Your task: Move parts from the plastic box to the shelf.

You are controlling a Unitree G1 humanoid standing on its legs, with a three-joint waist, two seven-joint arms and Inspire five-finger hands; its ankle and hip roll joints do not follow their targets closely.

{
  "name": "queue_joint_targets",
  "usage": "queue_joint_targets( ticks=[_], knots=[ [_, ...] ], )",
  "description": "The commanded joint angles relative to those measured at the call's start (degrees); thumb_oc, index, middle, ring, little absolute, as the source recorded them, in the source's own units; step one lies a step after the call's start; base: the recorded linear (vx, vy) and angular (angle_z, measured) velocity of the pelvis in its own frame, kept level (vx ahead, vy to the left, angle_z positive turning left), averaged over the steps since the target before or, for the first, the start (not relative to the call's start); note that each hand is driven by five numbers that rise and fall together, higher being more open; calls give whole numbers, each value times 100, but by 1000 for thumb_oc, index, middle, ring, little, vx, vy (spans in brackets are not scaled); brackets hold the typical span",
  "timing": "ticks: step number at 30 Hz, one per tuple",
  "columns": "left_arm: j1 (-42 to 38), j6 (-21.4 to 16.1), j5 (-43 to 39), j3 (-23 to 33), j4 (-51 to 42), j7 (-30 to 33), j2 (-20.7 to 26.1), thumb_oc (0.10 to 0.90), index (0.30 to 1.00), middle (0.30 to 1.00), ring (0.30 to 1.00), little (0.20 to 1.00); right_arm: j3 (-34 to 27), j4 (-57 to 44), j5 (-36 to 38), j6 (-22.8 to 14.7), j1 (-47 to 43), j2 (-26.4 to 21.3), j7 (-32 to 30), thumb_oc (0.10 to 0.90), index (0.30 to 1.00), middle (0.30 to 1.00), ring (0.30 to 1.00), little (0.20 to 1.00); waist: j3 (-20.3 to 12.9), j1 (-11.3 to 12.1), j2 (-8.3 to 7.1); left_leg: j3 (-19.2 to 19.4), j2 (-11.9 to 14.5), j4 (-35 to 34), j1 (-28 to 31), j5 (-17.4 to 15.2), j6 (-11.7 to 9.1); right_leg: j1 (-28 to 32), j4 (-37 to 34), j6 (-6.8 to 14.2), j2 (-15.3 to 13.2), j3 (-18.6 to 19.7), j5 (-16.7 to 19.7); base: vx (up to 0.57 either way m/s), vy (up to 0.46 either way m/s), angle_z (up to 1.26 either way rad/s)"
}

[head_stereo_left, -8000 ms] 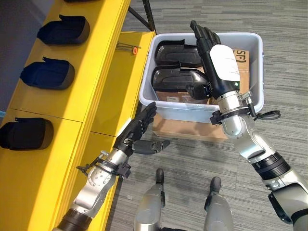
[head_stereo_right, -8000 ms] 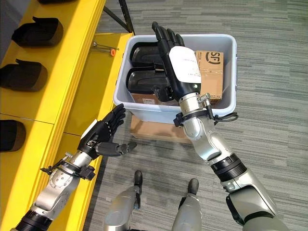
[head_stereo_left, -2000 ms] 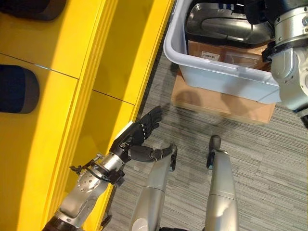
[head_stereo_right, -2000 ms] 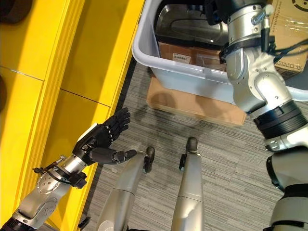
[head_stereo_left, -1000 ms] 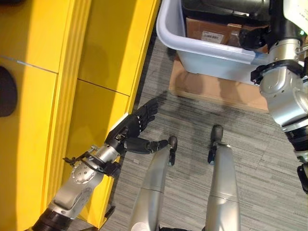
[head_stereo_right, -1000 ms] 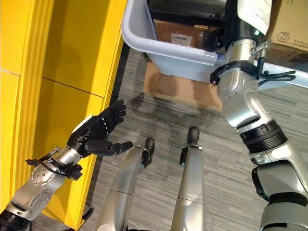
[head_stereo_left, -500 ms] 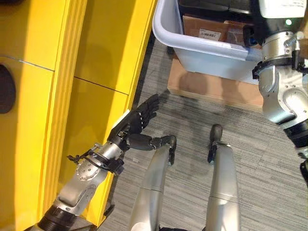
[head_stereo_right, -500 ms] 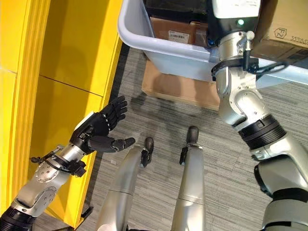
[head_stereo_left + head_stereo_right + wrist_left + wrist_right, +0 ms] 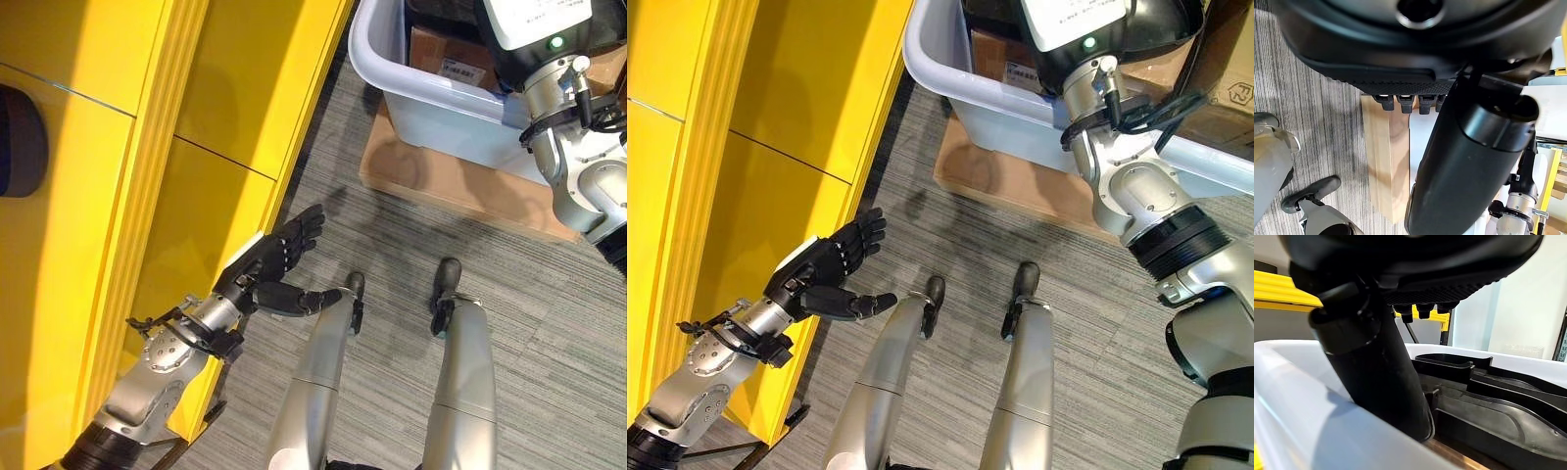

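The pale grey plastic box stands on the floor to the right of the yellow shelf. Black moulded parts lie inside it beside a cardboard carton. My right hand reaches in over the box's near wall, open. Its thumb hangs straight just above the parts and holds nothing. My left hand hovers open and empty by the shelf's lower front edge. One dark part rests on the shelf at far left.
A flat wooden base lies under the box on the grey carpet. The shelf's stepped yellow front runs along my left side, close to the left arm.
The camera has tilted down and shifted since the earliest frames. My right hand has sunk from above the box to inside it. The left hand stays open by the shelf.
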Motion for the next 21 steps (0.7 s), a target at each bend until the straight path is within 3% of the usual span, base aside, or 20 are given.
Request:
queue_joint_targets(
  ticks=[1, 8, 15, 18, 21],
  knots=[
    [77, -645, -224, 187, -750, -86, -40, 900, 1000, 1000, 1000, 1000, -145, -140, 922, 220, -655, -226, -632, 900, 1000, 1000, 1000, 1000, -42, -80, 350, 195, 452, -686, 210, -55, 218, 501, 123, -62, -33, -59, -886, 0, 0, 0],
    [-39, -666, -86, 96, -657, 25, -222, 900, 1000, 1000, 1000, 1000, -796, 49, 1920, 517, -57, 211, 179, 900, 1000, 1000, 1000, 1000, -42, -143, 441, 244, 455, -628, 23, -86, 218, 232, 212, -108, 3, 18, -926, 2, 11, -2],
    [-145, -675, -7, 14, -558, 85, -322, 900, 1000, 1000, 1000, 1000, -959, 271, 2046, 674, -94, 404, 461, 900, 1000, 1000, 1000, 1000, -42, -143, 455, 241, 444, -443, -188, -140, 208, 20, 375, -134, 49, 39, -968, 0, 0, 0],
    [-224, -669, 102, -48, -522, 155, -420, 900, 1000, 1000, 1000, 1000, -870, 394, 1862, 721, -266, 458, 791, 900, 1000, 1000, 1000, 1000, -42, -135, 463, 239, 454, -355, -339, -152, 200, -136, 460, -155, 53, 45, -992, 0, 0, 0],
    [-209, -727, 118, -54, -471, 161, -416, 900, 1000, 1000, 1000, 1000, -544, 462, 838, 490, -492, 308, 1424, 900, 1000, 1000, 1000, 1000, -42, -113, 452, 234, 465, -304, -431, -150, 186, -224, 513, -156, 28, 29, -1001, 0, 0, 0]
  ],
)
